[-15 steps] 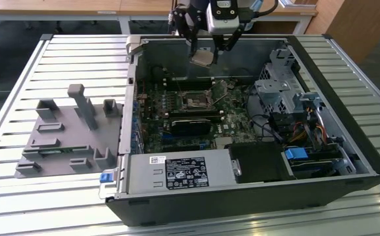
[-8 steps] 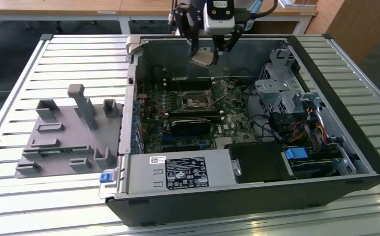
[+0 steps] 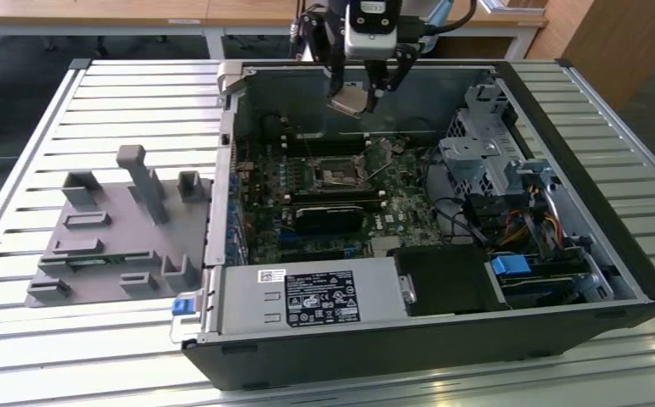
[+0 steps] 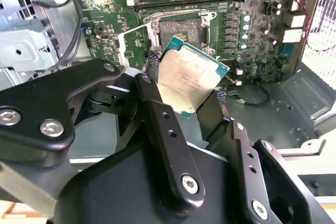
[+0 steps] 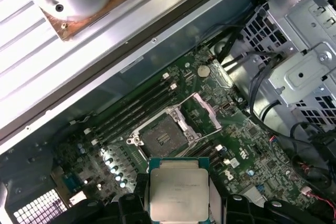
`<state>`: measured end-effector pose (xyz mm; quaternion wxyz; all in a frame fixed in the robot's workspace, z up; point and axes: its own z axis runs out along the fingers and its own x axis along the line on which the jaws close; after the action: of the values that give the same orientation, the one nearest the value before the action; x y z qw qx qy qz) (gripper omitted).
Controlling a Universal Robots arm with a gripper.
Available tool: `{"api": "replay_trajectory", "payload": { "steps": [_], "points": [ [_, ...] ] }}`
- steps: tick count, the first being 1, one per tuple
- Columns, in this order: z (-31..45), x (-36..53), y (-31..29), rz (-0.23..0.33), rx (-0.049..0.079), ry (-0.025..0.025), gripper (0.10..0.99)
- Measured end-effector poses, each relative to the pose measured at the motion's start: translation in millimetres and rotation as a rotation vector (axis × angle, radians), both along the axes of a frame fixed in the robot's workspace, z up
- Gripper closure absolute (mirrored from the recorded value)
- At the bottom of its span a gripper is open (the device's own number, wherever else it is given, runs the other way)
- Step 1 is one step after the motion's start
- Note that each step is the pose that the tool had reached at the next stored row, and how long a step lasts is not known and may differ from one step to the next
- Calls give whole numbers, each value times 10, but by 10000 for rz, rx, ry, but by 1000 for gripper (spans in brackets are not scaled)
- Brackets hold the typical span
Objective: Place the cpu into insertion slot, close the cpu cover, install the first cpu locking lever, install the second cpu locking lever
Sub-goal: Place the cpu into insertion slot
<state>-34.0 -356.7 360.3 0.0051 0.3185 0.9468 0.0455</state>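
My gripper [image 3: 361,91] hangs above the far side of the open computer case [image 3: 554,280], shut on the cpu [image 3: 348,103], a pale silver square chip held tilted. In both wrist views the cpu [image 4: 189,80] [image 5: 178,195] sits between the black fingers [image 4: 152,103], gripped by two opposite edges. Below and apart from it lies the insertion slot [image 3: 337,172] [image 4: 180,31] [image 5: 161,137] on the green motherboard, bare, with a dark centre. The cpu cover [image 5: 202,109] [image 4: 135,43] stands swung open beside the slot.
A grey power-supply box [image 3: 305,297] with a label fills the case's near side. A metal drive cage [image 3: 486,144] and cables are on the exterior view's right. A grey parts fixture [image 3: 124,229] stands on the slatted table [image 3: 79,348] at the exterior view's left.
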Motion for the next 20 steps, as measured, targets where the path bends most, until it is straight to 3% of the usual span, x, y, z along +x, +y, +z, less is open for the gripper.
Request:
{"api": "replay_trajectory", "payload": {
  "steps": [20],
  "points": [
    [-11, 0, 0, -2240, 0, 0, 549]
  ]
}}
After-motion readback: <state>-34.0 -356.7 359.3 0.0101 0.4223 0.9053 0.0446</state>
